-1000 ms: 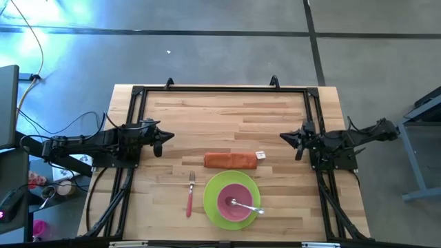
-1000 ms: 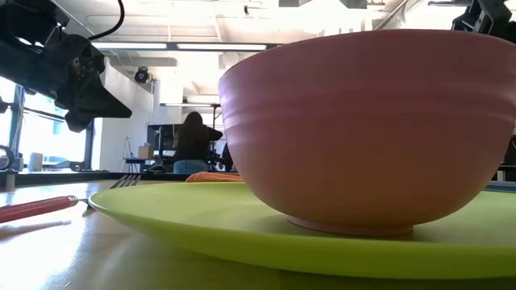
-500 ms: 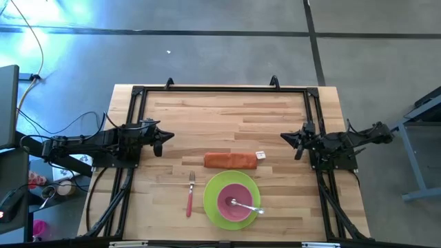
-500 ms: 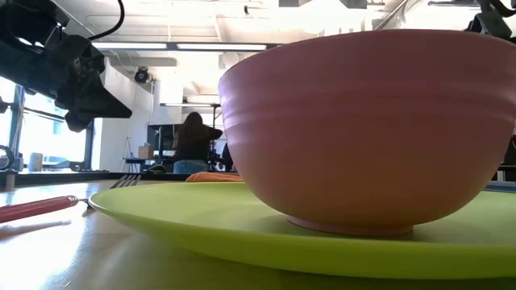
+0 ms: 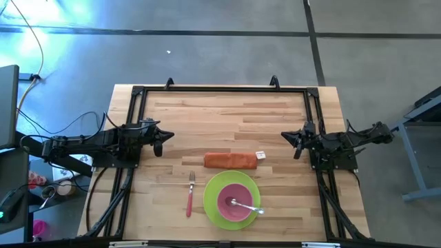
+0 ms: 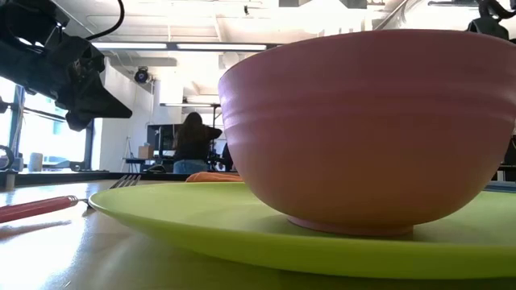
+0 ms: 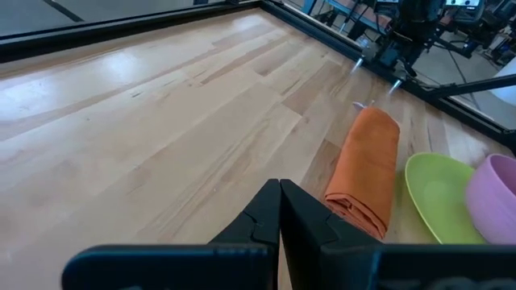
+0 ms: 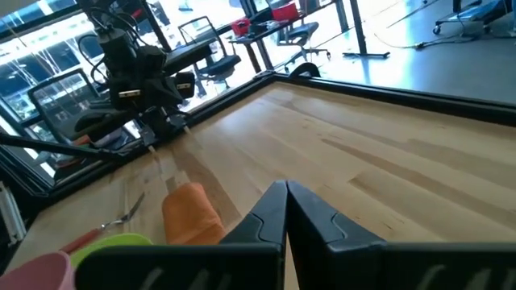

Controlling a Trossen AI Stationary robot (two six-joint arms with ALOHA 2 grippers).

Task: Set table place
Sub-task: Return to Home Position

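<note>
The lime-green plate (image 5: 231,199) lies flat near the table's near edge, and the pink bowl (image 5: 234,203) stands on it with the silver spoon (image 5: 246,206) resting inside. The red-handled fork (image 5: 190,196) lies on the wood left of the plate. A rolled orange cloth (image 5: 230,160) lies just beyond the plate. My left gripper (image 5: 159,142) hovers shut over the table's left side, and my right gripper (image 5: 296,143) hovers shut over the right side; both touch nothing. In the low view the bowl (image 6: 367,129) and plate (image 6: 306,234) fill the frame.
The black metal frame (image 5: 220,90) edges the light wood table (image 5: 227,117). Bare wood lies between the two grippers and toward the far edge. A person (image 6: 193,143) sits far off in the room behind.
</note>
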